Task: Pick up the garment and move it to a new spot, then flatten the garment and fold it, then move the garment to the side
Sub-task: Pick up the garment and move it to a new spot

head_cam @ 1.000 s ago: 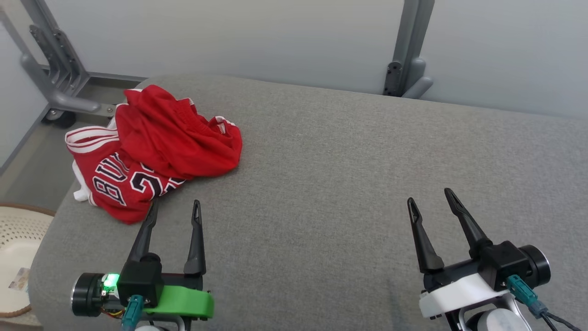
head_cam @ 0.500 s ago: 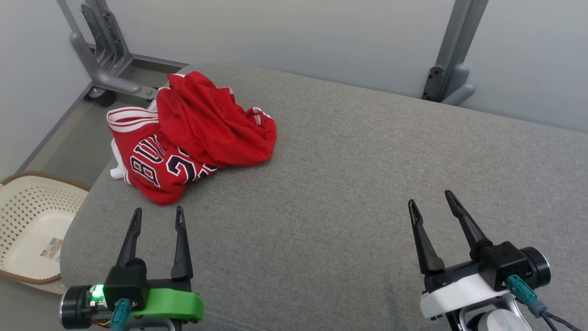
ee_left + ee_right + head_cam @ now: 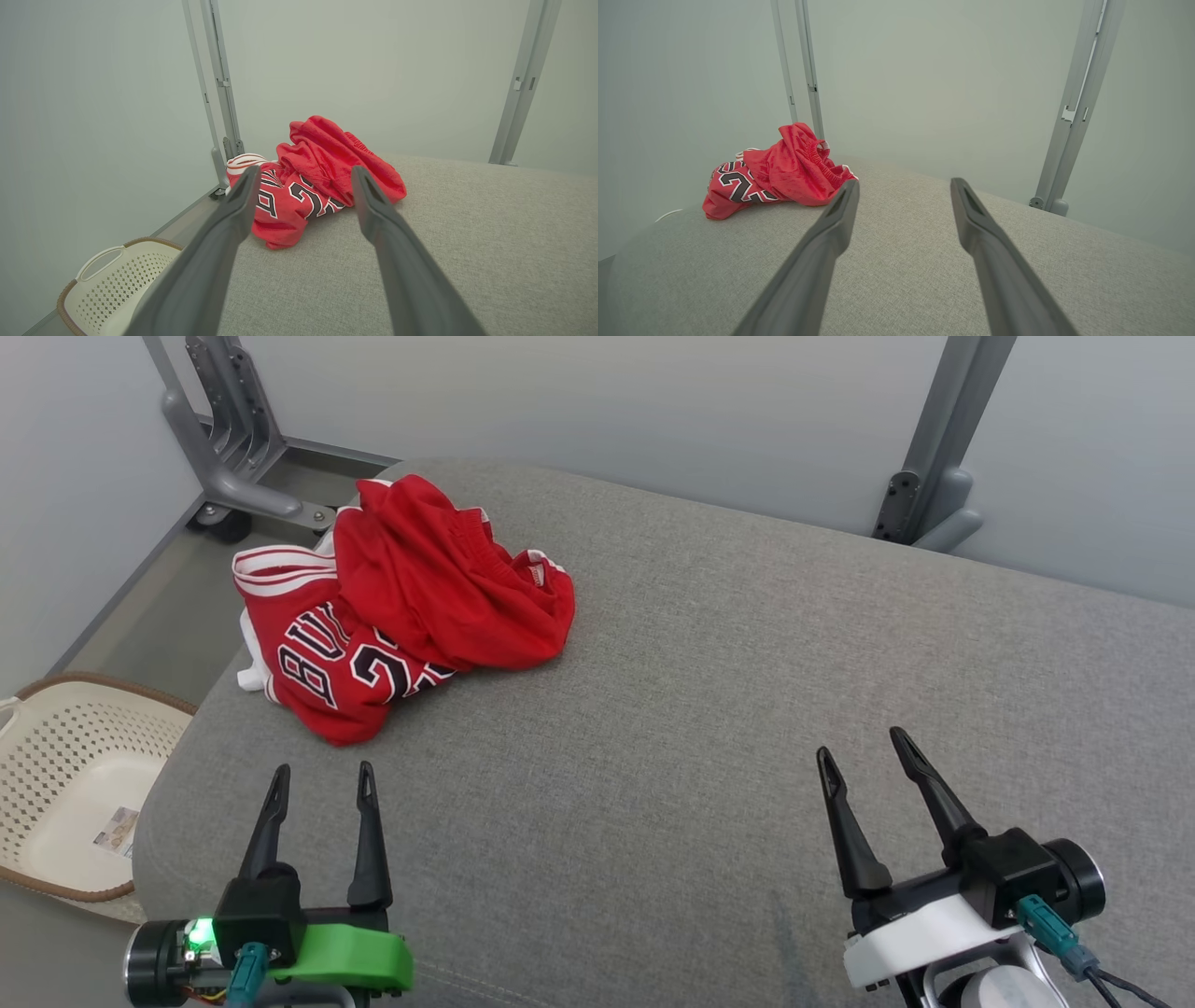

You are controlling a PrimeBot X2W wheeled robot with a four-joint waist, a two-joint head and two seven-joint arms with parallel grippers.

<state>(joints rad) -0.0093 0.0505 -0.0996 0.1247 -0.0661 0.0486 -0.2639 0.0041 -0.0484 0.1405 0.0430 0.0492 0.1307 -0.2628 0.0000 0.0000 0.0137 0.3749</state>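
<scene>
— How is the left tool set?
— The left tool (image 3: 322,770) is held with its two fingers parted fairly wide and nothing between them. It is poised over the near left of the worktop (image 3: 653,709), fingers pointed toward the garment.
— And the right one?
— The right tool (image 3: 861,744) is likewise spread and empty. It is held over the near right of the worktop, well apart from the garment.
— Where is the garment found?
— The garment (image 3: 411,607), red with white-edged black lettering and white stripes, is bunched in a heap at the far left corner of the worktop. One edge is draped over the left side. It lies near the left tool's tips but is not touched by them.
— What is seen farther out?
— A cream basket (image 3: 56,784) is set on the floor, left of the worktop. Grey posts (image 3: 938,448) are stood against the pale wall behind.
</scene>
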